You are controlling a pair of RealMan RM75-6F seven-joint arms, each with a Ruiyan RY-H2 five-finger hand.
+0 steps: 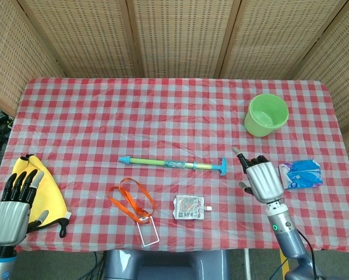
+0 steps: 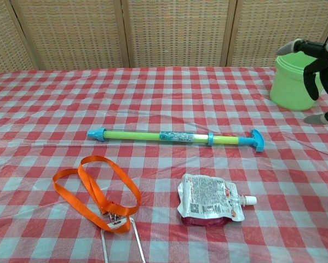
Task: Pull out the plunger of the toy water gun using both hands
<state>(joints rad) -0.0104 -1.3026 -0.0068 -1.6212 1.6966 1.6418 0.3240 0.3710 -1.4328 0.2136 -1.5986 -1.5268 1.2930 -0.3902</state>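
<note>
The toy water gun [image 1: 173, 163] [image 2: 177, 137] lies flat mid-table, a green and yellow tube with a blue nozzle at the left end and a blue T-shaped plunger handle [image 1: 223, 167] [image 2: 257, 140] at the right end. My right hand [image 1: 260, 178] [image 2: 320, 66] hovers open just right of the handle, fingers apart, holding nothing. Over the table's front left corner my left hand [image 1: 15, 205] is open above a yellow cloth, far from the gun; the chest view does not show it.
A green plastic cup [image 1: 267, 115] [image 2: 301, 78] stands at the back right. A blue packet [image 1: 302, 173] lies right of my right hand. An orange lanyard [image 1: 131, 200] [image 2: 98, 192], a drink pouch [image 1: 189, 207] [image 2: 211, 199] and a yellow cloth [image 1: 43, 192] lie near the front edge.
</note>
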